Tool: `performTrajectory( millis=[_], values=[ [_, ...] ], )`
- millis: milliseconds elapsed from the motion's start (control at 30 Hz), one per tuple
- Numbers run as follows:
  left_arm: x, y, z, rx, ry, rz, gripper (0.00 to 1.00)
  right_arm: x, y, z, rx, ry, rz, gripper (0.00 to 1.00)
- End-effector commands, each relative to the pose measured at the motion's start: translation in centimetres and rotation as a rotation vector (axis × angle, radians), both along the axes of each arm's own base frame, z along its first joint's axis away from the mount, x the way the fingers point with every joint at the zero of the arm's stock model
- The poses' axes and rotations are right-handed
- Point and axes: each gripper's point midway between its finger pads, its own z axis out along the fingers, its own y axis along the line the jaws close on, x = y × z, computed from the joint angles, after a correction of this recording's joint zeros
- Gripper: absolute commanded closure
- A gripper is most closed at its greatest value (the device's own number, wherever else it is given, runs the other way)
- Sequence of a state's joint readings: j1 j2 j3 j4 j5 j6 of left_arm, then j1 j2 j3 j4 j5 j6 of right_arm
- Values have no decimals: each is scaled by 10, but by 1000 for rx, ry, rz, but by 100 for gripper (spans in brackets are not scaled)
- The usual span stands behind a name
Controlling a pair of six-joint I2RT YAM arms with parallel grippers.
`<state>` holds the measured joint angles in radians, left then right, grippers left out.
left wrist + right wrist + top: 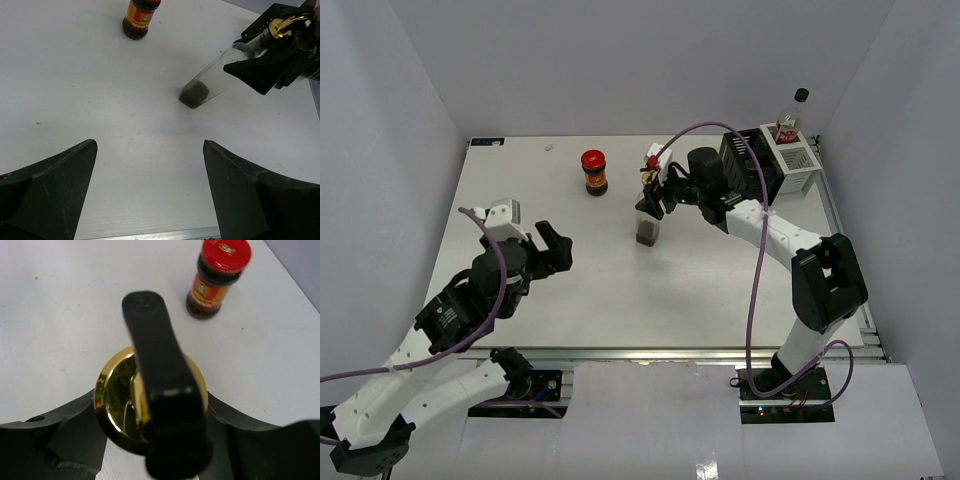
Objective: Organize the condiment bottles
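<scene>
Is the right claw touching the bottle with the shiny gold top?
Touching. In the right wrist view, the right gripper has its fingers pressed against both sides of the clear gold-topped bottle, no gap showing.

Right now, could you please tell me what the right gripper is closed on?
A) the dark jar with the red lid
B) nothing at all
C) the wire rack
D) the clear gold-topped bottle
D: the right gripper presses on both sides of the body of the clear gold-topped bottle, while the dark jar with red lid stands apart, untouched.
</scene>
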<state>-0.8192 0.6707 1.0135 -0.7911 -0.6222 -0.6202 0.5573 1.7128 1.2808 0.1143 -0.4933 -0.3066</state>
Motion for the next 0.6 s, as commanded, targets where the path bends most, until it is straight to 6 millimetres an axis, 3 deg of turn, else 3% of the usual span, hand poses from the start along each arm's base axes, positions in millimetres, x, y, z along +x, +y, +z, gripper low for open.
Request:
performTrajectory(
  millis=[0,267,300,567],
  values=[
    [10,-23,-20,38,50,-61,2,22,-30,130,131,-227,-213,92],
    [18,-48,-38,47,75,-139,2,39,-99,203,166,-297,-492,92],
    [20,-51,-39,52,76,-145,2,40,-107,203,156,-280,-514,92],
    [30,-74,-44,81,78,-215,2,74,-225,238,172,-283,-830,92]
  ],
)
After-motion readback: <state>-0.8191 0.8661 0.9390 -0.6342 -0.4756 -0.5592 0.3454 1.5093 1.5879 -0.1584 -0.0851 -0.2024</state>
